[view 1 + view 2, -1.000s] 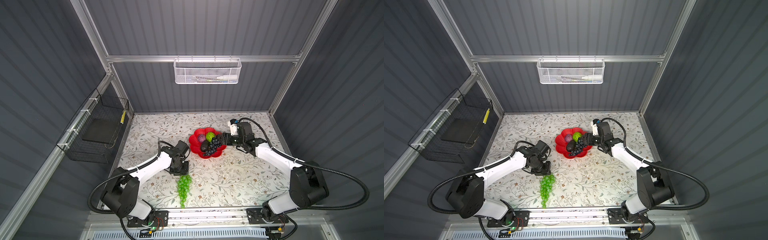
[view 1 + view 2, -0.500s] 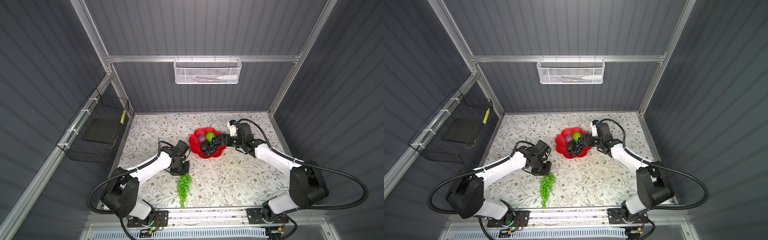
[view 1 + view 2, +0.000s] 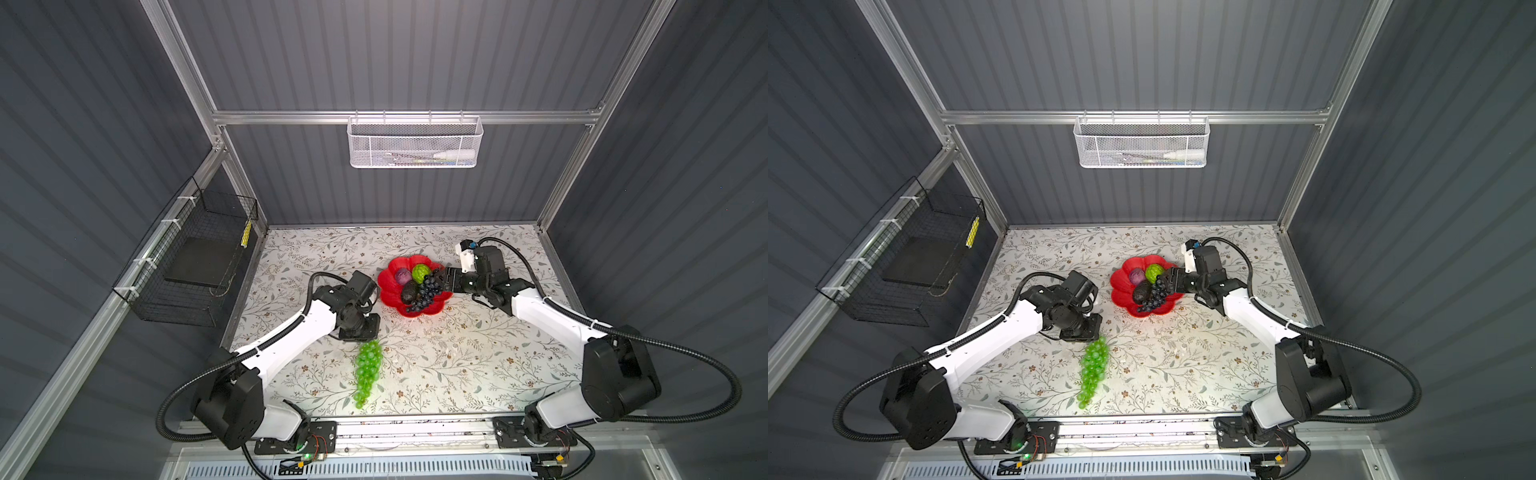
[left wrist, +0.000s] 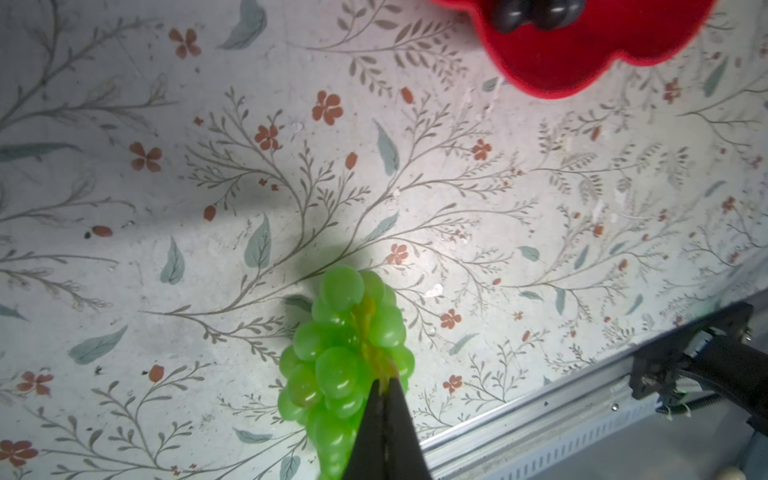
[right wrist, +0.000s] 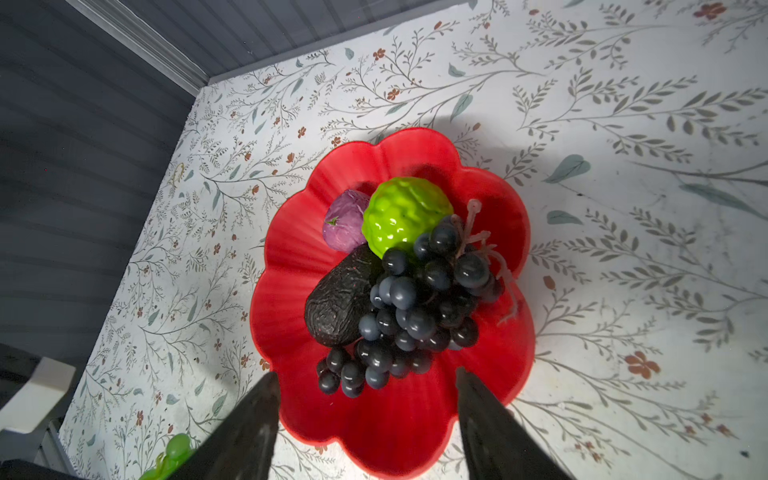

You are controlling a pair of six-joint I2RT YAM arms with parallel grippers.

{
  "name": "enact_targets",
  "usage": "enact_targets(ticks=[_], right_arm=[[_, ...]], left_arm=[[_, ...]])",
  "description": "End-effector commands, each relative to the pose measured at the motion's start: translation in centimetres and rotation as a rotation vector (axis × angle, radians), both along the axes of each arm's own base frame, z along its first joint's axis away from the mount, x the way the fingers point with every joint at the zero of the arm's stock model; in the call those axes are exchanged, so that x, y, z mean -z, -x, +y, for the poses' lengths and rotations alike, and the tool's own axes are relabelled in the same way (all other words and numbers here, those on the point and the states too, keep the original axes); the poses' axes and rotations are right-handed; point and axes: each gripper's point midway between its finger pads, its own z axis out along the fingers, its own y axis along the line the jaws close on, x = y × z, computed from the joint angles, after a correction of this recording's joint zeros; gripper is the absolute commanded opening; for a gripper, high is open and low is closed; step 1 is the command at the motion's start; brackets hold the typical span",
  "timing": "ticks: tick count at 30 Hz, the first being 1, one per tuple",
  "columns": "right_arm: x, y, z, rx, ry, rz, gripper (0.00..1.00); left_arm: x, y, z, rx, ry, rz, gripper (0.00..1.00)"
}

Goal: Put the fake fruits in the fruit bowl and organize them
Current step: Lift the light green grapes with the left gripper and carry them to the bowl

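The left gripper [image 4: 384, 384] is pinched fully shut on the thin yellowish stem of the green grape bunch [image 4: 340, 345], which is being lifted off the flowered table [image 3: 457, 357], apart from the fruit bowl [image 3: 384, 286], on its side facing the arm bases. Inside the bowl sit the dark grape bunch [image 5: 419, 307], the rough black oval [image 5: 338, 303], the lime-green fruit [image 5: 405, 216] and the purple ball [image 5: 345, 222]. The right gripper [image 5: 365, 373] hovers over the bowl's rim, jaws wide, holding nothing. The risk is probably the narrow grip: the stem could slip out on lifting, or the dangling bunch could swing, catch the rim and knock fruits out of the crowded bowl.
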Motion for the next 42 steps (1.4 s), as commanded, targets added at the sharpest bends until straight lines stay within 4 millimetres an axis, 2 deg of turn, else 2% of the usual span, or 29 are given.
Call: enact_targets(ticks=[1,4,8,12,15,19,26,33,38,42], right_arm=[[-1.4,0.6,-0.2,-0.001,-0.001,-0.032,0.68],[-2.2,0.8,-0.3,-0.004,-0.006,-0.052,0.68],[-2.4,0.9,-0.3,-0.007,-0.004,-0.062,0.68],[-2.7,0.8,0.0,-0.017,-0.016,-0.069,0.68],[-3.0,0.8,-0.1,-0.017,-0.018,-0.077,0.68],[-3.0,1.0,-0.1,-0.018,-0.026,-0.080,0.67],[-2.9,1.8,-0.9,-0.003,-0.016,-0.095,0.66],[-4.2,2.3,-1.8,0.013,-0.052,-0.119,0.65],[-4.3,2.9,-2.8,0.040,-0.032,-0.139,0.65],[-4.0,3.4,-3.2,0.049,-0.023,-0.140,0.66]], left_arm=[[-3.8,0.4,-0.9,0.068,0.083,-0.042,0.00],[-6.2,0.0,-1.9,0.083,0.150,-0.082,0.00],[-8.4,-1.0,-3.3,0.099,0.221,-0.125,0.00],[-10.7,-2.6,-5.7,0.146,0.295,-0.153,0.00],[-13.4,-3.9,-7.6,0.181,0.369,-0.189,0.00],[-15.5,-5.2,-10.0,0.217,0.469,-0.214,0.00],[-15.8,-7.0,-13.7,0.282,0.541,-0.189,0.00],[-15.4,-9.4,-16.6,0.322,0.563,-0.209,0.00],[-13.7,-10.1,-17.1,0.324,0.545,-0.193,0.00],[-13.0,-9.7,-16.2,0.310,0.517,-0.196,0.00]])
